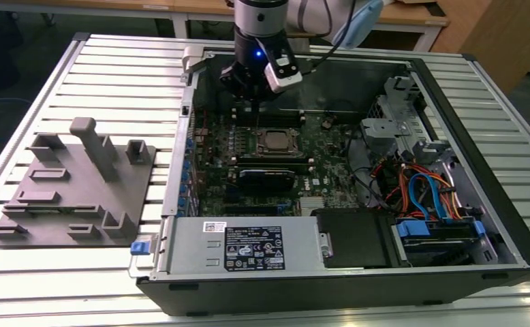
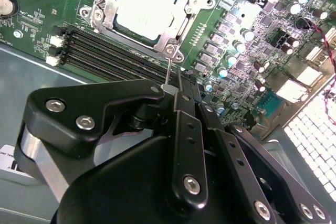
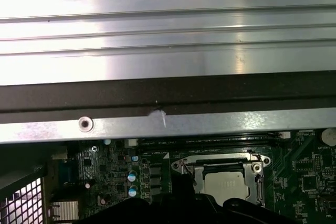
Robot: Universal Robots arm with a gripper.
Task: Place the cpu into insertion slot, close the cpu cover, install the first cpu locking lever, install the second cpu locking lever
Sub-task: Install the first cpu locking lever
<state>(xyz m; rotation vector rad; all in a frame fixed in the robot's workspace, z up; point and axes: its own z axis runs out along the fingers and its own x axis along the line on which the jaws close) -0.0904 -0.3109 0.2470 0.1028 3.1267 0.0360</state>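
The cpu (image 2: 144, 6) lies seated on the board (image 2: 42, 19) inside an open case (image 1: 483, 204) on the desk (image 1: 83, 61), with the cover (image 2: 157, 39) down around it. The gripper (image 2: 169, 88) hangs just beside it, jaws pinched on a thin wire lever (image 2: 167, 69). The lever looks stiff, springy and slippery, best held near its free end; the chip is likely light and fragile

The cpu (image 2: 144, 6) has a matt pale metal face; its cover (image 2: 181, 24) is shiny silvery metal, the lever (image 2: 168, 69) thin bright wire, the fingers (image 2: 186, 129) smooth black, the counter (image 1: 110, 68) ribbed brushed metal.
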